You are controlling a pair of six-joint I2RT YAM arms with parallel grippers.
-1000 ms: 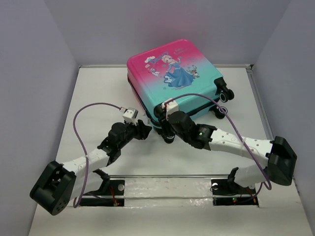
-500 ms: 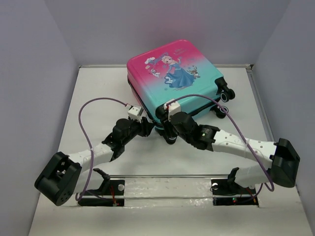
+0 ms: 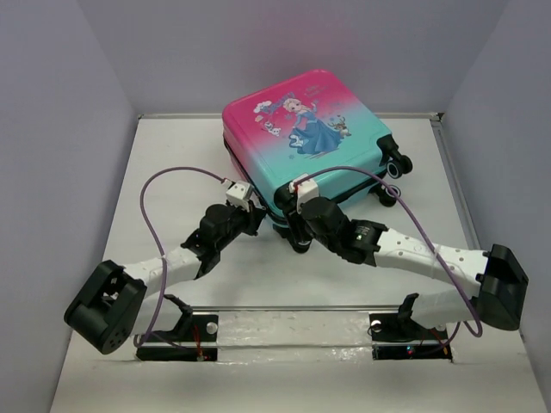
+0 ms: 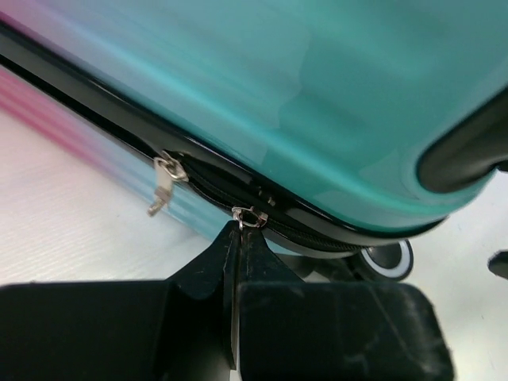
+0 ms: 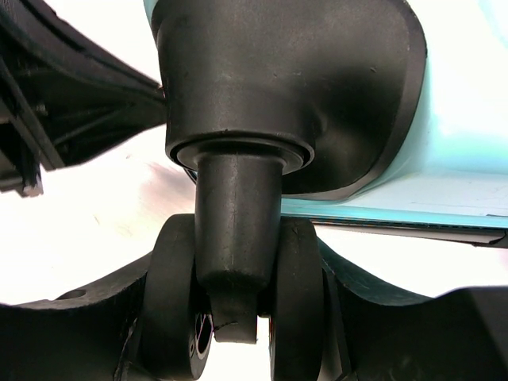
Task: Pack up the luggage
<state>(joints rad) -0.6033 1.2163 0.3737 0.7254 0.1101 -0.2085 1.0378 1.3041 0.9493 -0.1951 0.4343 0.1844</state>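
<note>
Well back on the white table [image 3: 172,155], about midway between left and right, the suitcase [image 3: 306,129] lies flat with its printed pink-and-teal shell facing up, turned so that one corner points toward the arms. Its two halves are together, with the black zipper trim running around the seam.

At the near-left part of that seam the left gripper [image 3: 256,217] is clenched. In its wrist view the black fingers [image 4: 198,270] are pressed together, with a small metal zipper pull [image 4: 248,216] caught at their tips. A second pull [image 4: 163,189] hangs loose just to the left, along the same seam.

The right gripper [image 3: 297,234] is at the near corner. Its fingers [image 5: 119,317] sit on both sides of a black double wheel [image 5: 238,309] and grasp it. The two grippers are close together, with little room between them.

Another pair of casters [image 3: 394,163] sticks out at the right corner, near the raised strip along the table's right edge [image 3: 449,172].

Plain grey walls [image 3: 284,52] close in the left, far and right sides, and the suitcase's far corner reaches the back wall. The widest bare stretch of table is to the left of the suitcase. Purple cables [image 3: 172,176] arch above both arms.
</note>
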